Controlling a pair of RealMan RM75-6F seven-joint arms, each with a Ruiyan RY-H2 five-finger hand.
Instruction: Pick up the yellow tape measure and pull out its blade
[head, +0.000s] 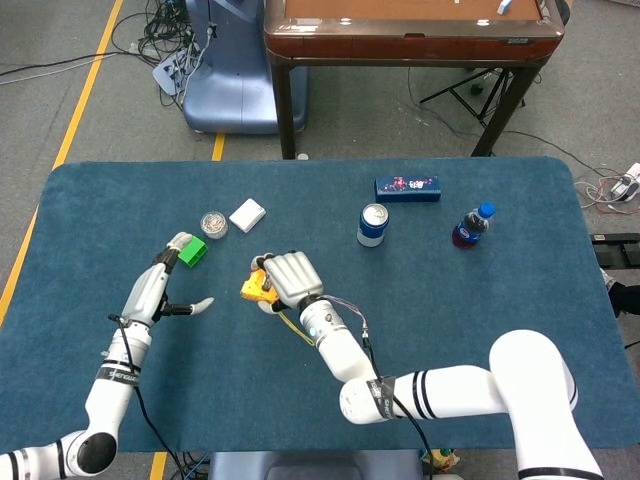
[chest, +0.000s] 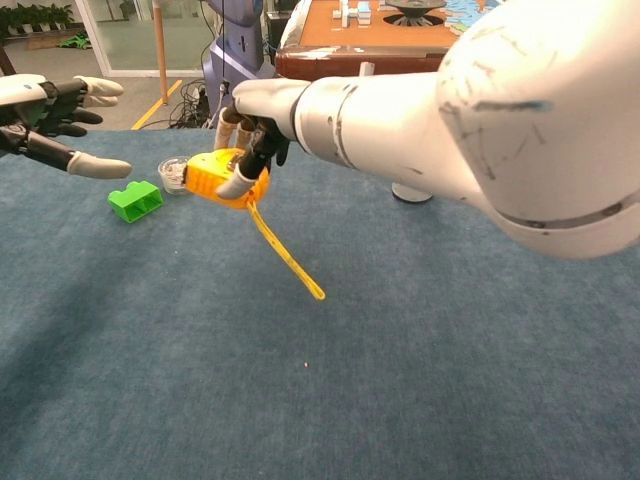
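My right hand (head: 285, 279) (chest: 252, 128) grips the yellow tape measure (head: 255, 288) (chest: 220, 178) above the blue table, left of the middle. A short length of yellow blade (chest: 285, 256) (head: 292, 327) hangs out of the case, slanting down toward me. My left hand (head: 166, 288) (chest: 55, 125) is open with fingers spread, a short way to the left of the tape measure and not touching it.
A green block (head: 190, 251) (chest: 135, 201), a small round tin (head: 213, 223) (chest: 174, 173) and a white box (head: 247, 214) lie at the back left. A can (head: 372, 224), a blue box (head: 407, 188) and a dark bottle (head: 471, 226) stand at the back right.
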